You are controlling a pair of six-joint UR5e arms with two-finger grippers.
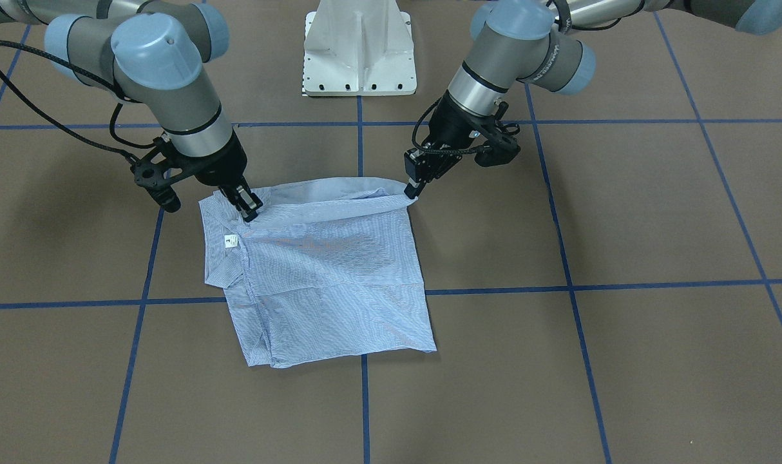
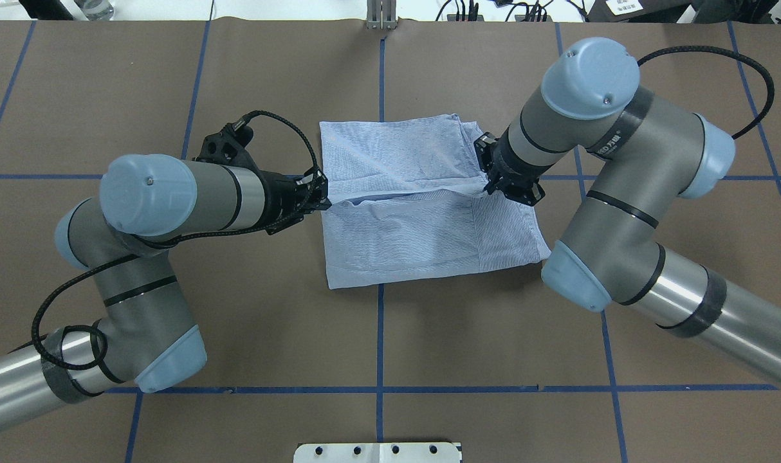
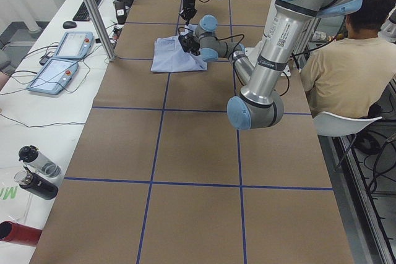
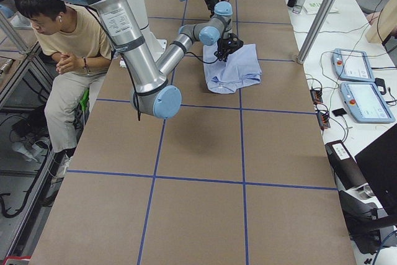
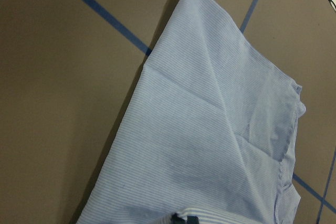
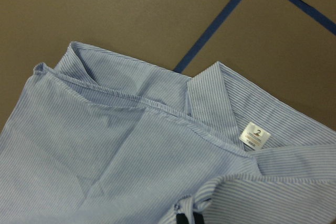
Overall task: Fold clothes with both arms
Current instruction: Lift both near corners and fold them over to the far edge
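Observation:
The light blue-and-white striped shirt [image 1: 326, 277] lies partly folded on the brown table, collar and white neck label [image 1: 230, 241] towards my right arm. My left gripper [image 1: 413, 188] is shut on the shirt's edge at one end of a raised fold. My right gripper [image 1: 249, 209] is shut on the fabric beside the collar at the other end. The fold stretches between them in the overhead view [image 2: 416, 193]. The left wrist view shows flat cloth [image 5: 210, 129]. The right wrist view shows collar and label [image 6: 254, 135].
The white pedestal base [image 1: 360, 51] stands at the table's robot side. Blue tape lines [image 1: 364, 386] grid the brown table. A seated person [image 3: 340, 66] is beside the table. Teach pendants [image 3: 62, 60] and bottles [image 3: 37, 171] lie on the side bench.

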